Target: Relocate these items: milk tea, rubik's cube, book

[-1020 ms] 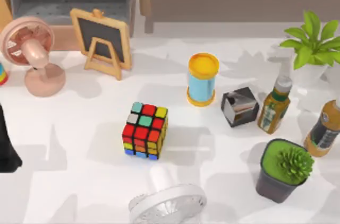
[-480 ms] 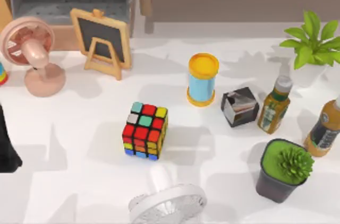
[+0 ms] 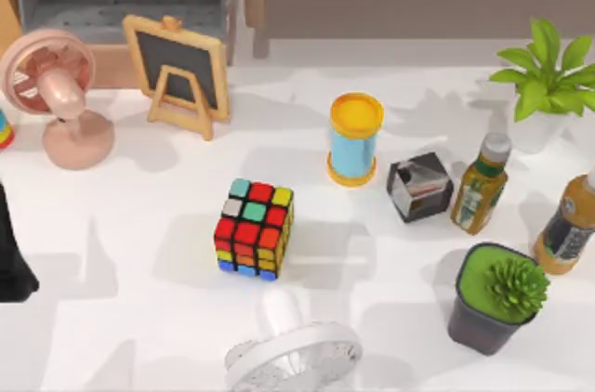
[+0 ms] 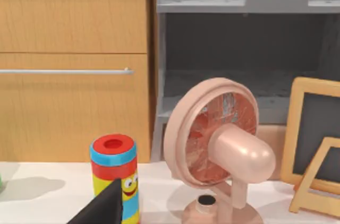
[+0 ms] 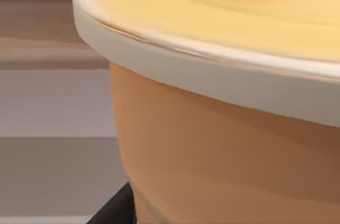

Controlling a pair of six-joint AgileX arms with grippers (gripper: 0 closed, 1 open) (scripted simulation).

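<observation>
A white tabletop (image 3: 130, 318) seen from above carries a multicoloured 3x3 rubik's cube with black edges (image 3: 254, 228) near its middle, standing free. Behind and to its right are a blue cylinder with a yellow lid (image 3: 354, 139) and a shiny dark grey cube (image 3: 420, 187); a white desk fan (image 3: 293, 353) lies just in front. The left arm (image 3: 13, 257) sits at the tabletop's left edge; its wrist camera faces a pink desk fan (image 4: 218, 152) and a striped smiley-faced can (image 4: 114, 176). The right wrist camera looks closely at an orange cup with a pale rim (image 5: 223, 128). Neither pair of jaws can be judged open or closed. A reach for the rubik's cube risks clipping the white fan beside it.
</observation>
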